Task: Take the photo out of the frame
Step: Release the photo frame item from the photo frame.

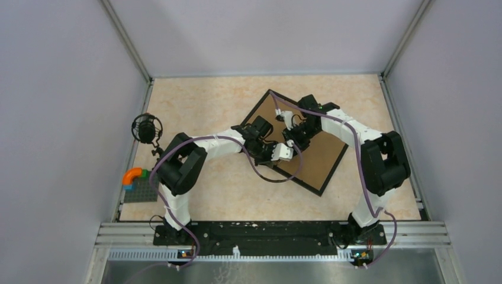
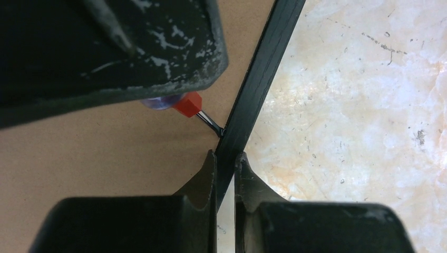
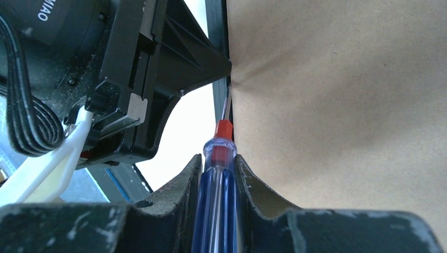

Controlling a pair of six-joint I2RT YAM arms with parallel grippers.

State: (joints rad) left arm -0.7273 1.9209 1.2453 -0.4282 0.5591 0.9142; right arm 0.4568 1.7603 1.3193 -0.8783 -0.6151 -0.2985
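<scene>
The left arm [image 1: 180, 168] and right arm [image 1: 385, 163] have white links, bulky black joints and looping purple cables [image 1: 357, 155], and the left hand [image 2: 225, 155] and right hand [image 3: 217, 158] are scuffed black.

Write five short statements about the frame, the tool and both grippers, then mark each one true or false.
1. The frame lies with its brown board back facing up. True.
2. The right gripper is shut on a screwdriver with a blue handle. True.
3. The left gripper hangs open above the table. False: it is shut on the frame's black rim.
4. The screwdriver's tip rests at the middle of the board. False: it sits at the seam between board and rim.
5. The toy bricks lie on the frame. False: they lie apart from it, near the table's left edge.
</scene>
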